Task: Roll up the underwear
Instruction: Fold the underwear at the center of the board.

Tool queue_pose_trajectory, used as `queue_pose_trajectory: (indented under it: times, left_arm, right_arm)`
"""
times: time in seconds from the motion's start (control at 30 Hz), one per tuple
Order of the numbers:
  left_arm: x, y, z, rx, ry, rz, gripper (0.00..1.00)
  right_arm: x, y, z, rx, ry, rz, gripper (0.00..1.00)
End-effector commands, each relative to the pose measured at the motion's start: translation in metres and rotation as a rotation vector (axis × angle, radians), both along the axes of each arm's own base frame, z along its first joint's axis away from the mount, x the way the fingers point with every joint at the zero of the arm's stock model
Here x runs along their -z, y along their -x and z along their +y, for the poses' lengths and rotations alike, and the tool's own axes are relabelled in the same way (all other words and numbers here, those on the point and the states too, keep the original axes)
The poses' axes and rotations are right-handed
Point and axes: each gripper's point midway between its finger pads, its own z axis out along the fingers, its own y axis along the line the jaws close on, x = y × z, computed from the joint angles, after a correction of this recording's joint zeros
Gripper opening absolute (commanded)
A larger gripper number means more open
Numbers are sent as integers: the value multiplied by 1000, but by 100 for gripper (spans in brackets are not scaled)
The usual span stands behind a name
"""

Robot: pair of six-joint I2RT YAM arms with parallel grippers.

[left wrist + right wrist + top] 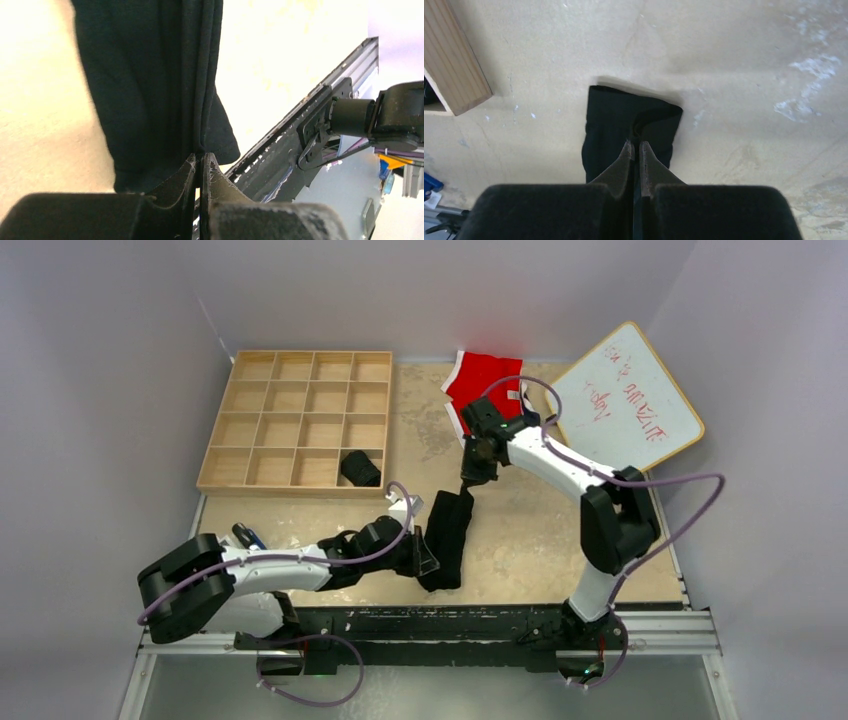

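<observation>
The black underwear (pixel 447 538) is lying as a long folded strip on the worktop (pixel 540 540), midway between the 2 arms, its soft knit creasing into lengthwise pleats in the left wrist view. The left gripper (pixel 425 558) is pinching the near end, its fingers closed on a fold of the cloth. The right gripper (pixel 470 480) is clamping the far end likewise, with dark fabric showing at its tips in the right wrist view. The step in hand is looking like drawing the strip straight ahead of rolling. Doing it well is calling for even, gentle tension from both ends so the limp layers are not sliding apart, then a tight first turn from 1 end. A second black piece (pixel 360 468), bunched into a compact bundle, is sitting in a bottom-row compartment of the wooden grid tray (pixel 270 488). Red briefs (pixel 485 380) with white trim are lying at the back, beside a whiteboard (pixel 625 395).
</observation>
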Motion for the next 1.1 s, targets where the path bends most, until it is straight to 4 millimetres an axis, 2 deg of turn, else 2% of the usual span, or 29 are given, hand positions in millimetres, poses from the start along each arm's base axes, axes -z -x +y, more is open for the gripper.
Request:
queue_pose_trajectory:
  times: [0.0, 0.27, 0.47, 0.6, 0.77, 1.07]
  left_arm:
    - [-4, -6, 10, -57, 34, 23, 0]
    - [10, -6, 27, -100, 6, 69, 0]
    - [24, 4, 29, -83, -19, 130, 0]
    - [26, 9, 31, -73, -29, 152, 0]
    - [25, 17, 24, -18, -39, 196, 0]
    - [2, 24, 7, 45, 34, 234, 0]
  right_arm:
    - [-5, -19, 10, 6, 83, -36, 0]
    - [18, -28, 34, -50, 136, 15, 0]
    - [34, -30, 39, -73, 161, 49, 0]
    - [31, -35, 42, -109, 168, 44, 0]
    - [25, -30, 46, -174, 185, 43, 0]
    - [8, -15, 42, -282, 265, 35, 0]
